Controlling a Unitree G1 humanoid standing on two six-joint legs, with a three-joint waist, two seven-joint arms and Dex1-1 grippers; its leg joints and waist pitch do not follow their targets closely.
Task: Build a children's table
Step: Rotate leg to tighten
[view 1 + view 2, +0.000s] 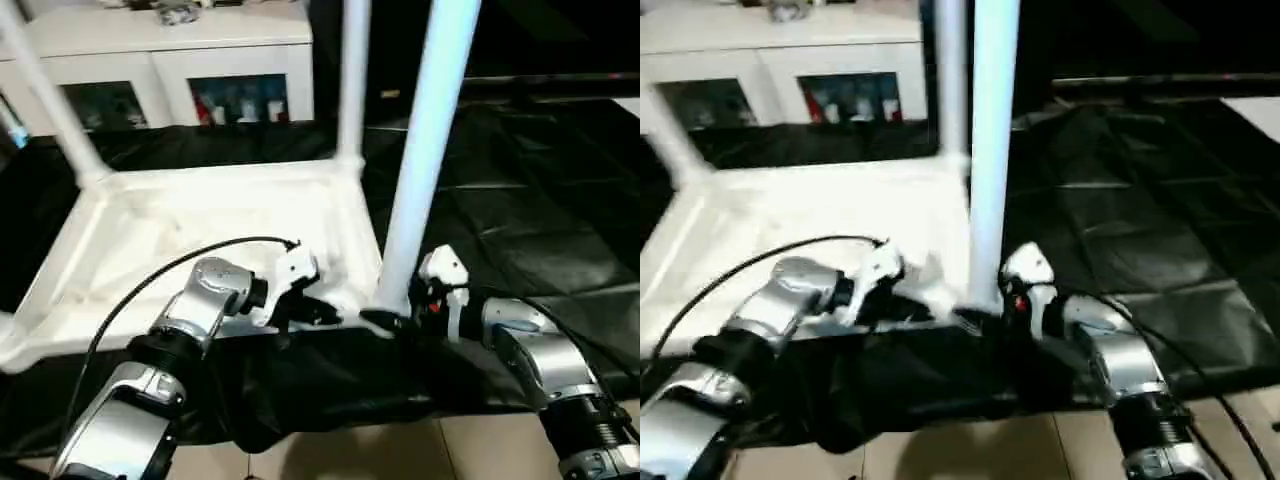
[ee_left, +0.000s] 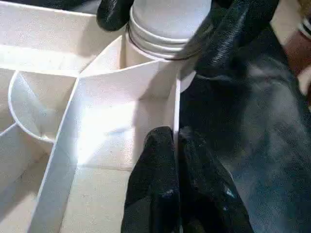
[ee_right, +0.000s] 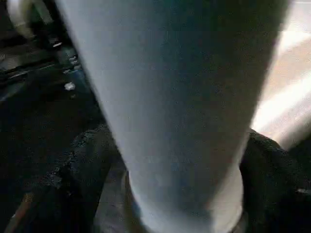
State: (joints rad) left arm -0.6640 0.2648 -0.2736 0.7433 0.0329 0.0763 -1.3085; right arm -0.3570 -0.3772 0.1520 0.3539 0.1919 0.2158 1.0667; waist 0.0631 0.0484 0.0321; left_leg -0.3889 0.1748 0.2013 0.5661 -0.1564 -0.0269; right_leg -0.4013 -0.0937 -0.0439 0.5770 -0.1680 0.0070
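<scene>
The children's table lies upside down on a black cloth, with its white ribbed tabletop [image 1: 200, 230] facing up. A white leg [image 1: 425, 150] stands upright in the near right corner socket. Two more legs [image 1: 352, 80] [image 1: 50, 100] stand at the far corners. My left gripper [image 2: 176, 141] is shut on the tabletop's near rim wall, just left of that socket. My right gripper [image 1: 385, 322] stands open around the near right leg's base, one black finger [image 3: 85, 165] on each side. In the left wrist view, the leg's ridged end [image 2: 165, 29] sits in the socket.
White cabinets with glass fronts [image 1: 170, 60] stand behind the table. The black cloth [image 1: 520, 200] spreads wide to the right. Pale floor tiles [image 1: 400, 450] show at the near edge. A black cable [image 1: 170, 265] loops over my left forearm.
</scene>
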